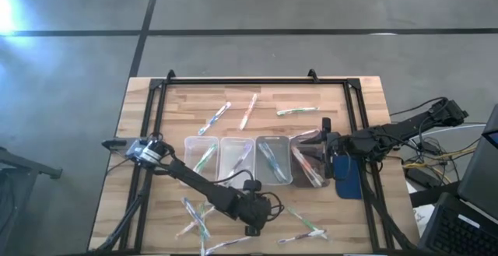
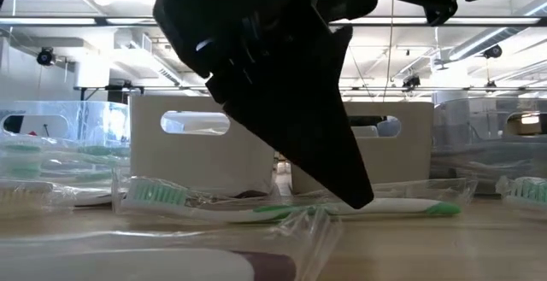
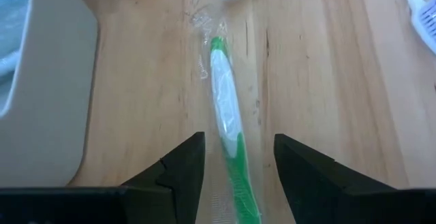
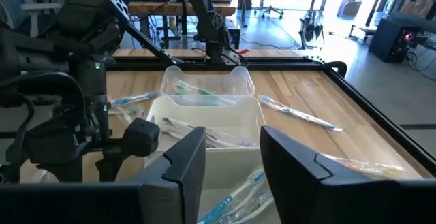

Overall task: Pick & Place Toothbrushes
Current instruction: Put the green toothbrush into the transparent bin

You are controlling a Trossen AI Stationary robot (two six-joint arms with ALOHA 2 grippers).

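Note:
A green-and-white toothbrush (image 3: 225,108) in clear wrapping lies flat on the wood near the table's front edge; the low view shows it too (image 2: 256,209). My left gripper (image 3: 235,166) is open, slanting down, with one finger on each side of its handle. One dark fingertip (image 2: 359,197) reaches down to the toothbrush; whether it touches, I cannot tell. My right gripper (image 4: 231,159) hangs open and holds nothing, above the rightmost of several trays (image 1: 306,163). The trays stand in a row at mid-table (image 1: 236,160) and hold wrapped toothbrushes.
Loose wrapped toothbrushes lie beyond the trays (image 1: 249,110) and near the front edge at the left (image 1: 194,217) and right (image 1: 307,225). A tray wall (image 3: 48,101) stands close beside my left gripper. A blue object (image 1: 348,177) sits under the right arm. A black frame rail (image 1: 257,81) borders the table.

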